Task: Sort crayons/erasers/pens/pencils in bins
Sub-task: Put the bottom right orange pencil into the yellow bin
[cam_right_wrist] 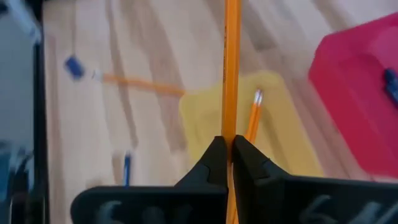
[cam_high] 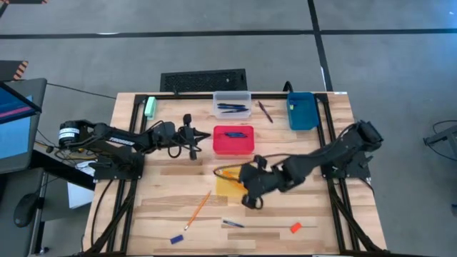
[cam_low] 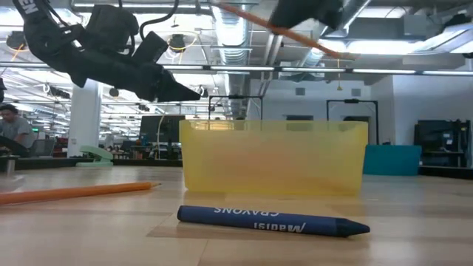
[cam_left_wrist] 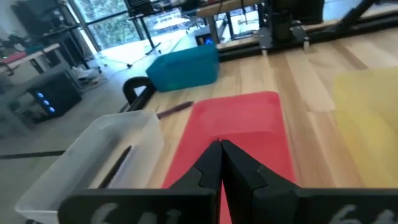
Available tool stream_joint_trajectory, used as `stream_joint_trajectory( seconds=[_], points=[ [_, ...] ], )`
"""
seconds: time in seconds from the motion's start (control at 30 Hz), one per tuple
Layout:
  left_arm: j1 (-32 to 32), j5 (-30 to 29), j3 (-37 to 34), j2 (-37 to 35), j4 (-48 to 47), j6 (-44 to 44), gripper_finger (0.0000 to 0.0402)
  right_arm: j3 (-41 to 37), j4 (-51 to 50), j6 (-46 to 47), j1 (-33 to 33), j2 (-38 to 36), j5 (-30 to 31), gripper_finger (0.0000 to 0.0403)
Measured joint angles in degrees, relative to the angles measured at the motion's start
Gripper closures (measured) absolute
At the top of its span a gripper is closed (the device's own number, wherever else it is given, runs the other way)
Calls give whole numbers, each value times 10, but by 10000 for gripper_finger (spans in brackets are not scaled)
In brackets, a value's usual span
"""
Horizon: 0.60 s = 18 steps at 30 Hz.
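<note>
Landmark: the yellow bin (cam_high: 230, 184). Up and left of it, the left gripper (cam_high: 194, 135) hangs with fingers pressed together, holding nothing, just beside the red bin (cam_high: 233, 140). Directly over the yellow bin, the right gripper (cam_right_wrist: 227, 155) pinches a pencil (cam_right_wrist: 231, 68); another pencil (cam_right_wrist: 252, 119) already lies inside.

My black right gripper (cam_right_wrist: 227, 147) pinches an orange pencil (cam_right_wrist: 232, 68). Under it is a yellow bin (cam_right_wrist: 205, 112) with another orange pencil (cam_right_wrist: 253, 121); beside that, a red bin (cam_right_wrist: 367, 87). Farther out lies a dark blue crayon (cam_low: 273, 219) with pale lettering, and what may be a blue eraser (cam_right_wrist: 74, 67).
</note>
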Motion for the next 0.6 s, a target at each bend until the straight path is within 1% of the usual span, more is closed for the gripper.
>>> stream_joint_trajectory(
  seconds=[0.1,0.17,0.23,0.43,0.53,0.6],
  points=[
    [7,0,0,0,8,-1,401,0,13,-3,-29,21,-6,390],
    [11,0,0,0,7,-1,401,0,14,-2,-43,39,-26,390],
    [14,-1,0,0,6,-5,401,0,35,-1,-51,58,-44,390],
    [15,-2,0,0,2,-16,401,0,25,26,-55,106,-79,390],
    [15,-2,0,0,2,-18,401,0,27,40,-55,114,-106,390],
    [15,-2,0,0,3,-19,401,-7,34,48,-53,114,-107,390]
  ],
)
